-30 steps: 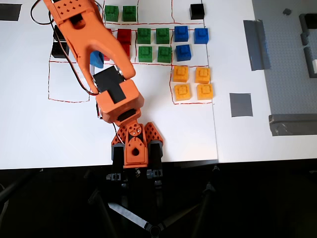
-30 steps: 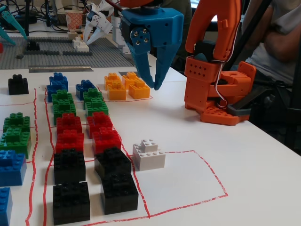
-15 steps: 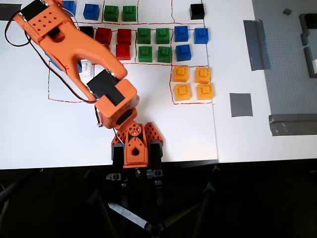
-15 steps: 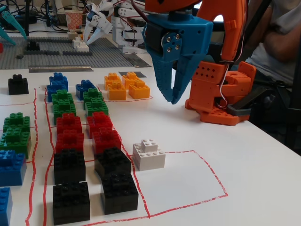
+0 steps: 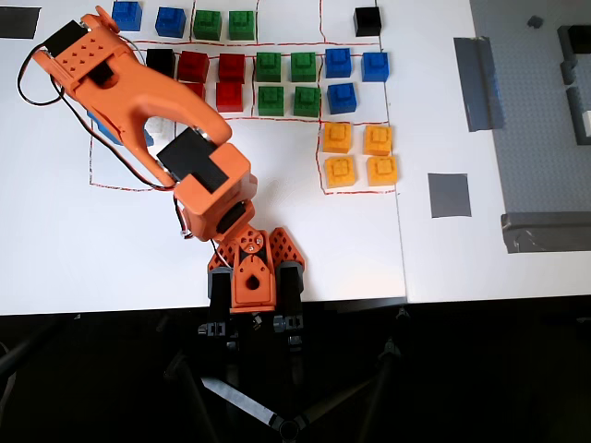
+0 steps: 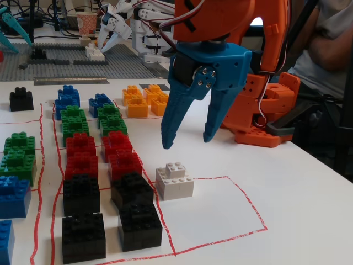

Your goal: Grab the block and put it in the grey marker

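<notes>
The white block (image 6: pixel 175 181) sits on the table inside a red-outlined box, next to the columns of black and red bricks. In the overhead view only a bit of the block (image 5: pixel 160 125) shows beside the orange arm. My blue gripper (image 6: pixel 187 141) hangs above the block, pointing down, jaws open and empty. Its fingertips (image 6: pixel 167 144) are clear of the block's studs. In the overhead view the arm covers most of the gripper. The grey marker (image 5: pixel 450 195) lies far to the right in the overhead view, past the yellow bricks (image 5: pixel 358 154).
Rows of black (image 6: pixel 83 194), red (image 6: pixel 81 148), green (image 6: pixel 74 120) and blue bricks (image 6: pixel 67 99) stand close beside the block. A lone black brick (image 5: pixel 367 20) sits at the top. Long grey tape strips (image 5: pixel 480 83) and a grey baseplate (image 5: pixel 540 120) lie on the right.
</notes>
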`<state>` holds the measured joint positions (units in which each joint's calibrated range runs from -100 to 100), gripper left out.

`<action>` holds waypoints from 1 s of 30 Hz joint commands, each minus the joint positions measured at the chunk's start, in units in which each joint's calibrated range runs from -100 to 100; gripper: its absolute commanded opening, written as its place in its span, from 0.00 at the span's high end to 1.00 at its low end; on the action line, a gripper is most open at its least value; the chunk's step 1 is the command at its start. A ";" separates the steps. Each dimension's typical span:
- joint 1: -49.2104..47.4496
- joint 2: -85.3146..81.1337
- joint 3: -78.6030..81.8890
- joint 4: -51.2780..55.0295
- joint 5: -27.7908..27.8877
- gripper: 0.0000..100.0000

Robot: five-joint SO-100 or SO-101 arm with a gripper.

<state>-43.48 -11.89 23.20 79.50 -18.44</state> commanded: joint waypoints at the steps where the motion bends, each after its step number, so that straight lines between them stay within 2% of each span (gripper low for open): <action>1: -0.03 -2.02 -2.73 -0.79 -0.63 0.73; 5: 0.55 -0.12 -3.18 -1.20 -0.83 0.71; 30: 2.38 9.81 -5.18 -7.48 0.05 0.72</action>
<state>-43.03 -0.74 23.02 72.93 -18.68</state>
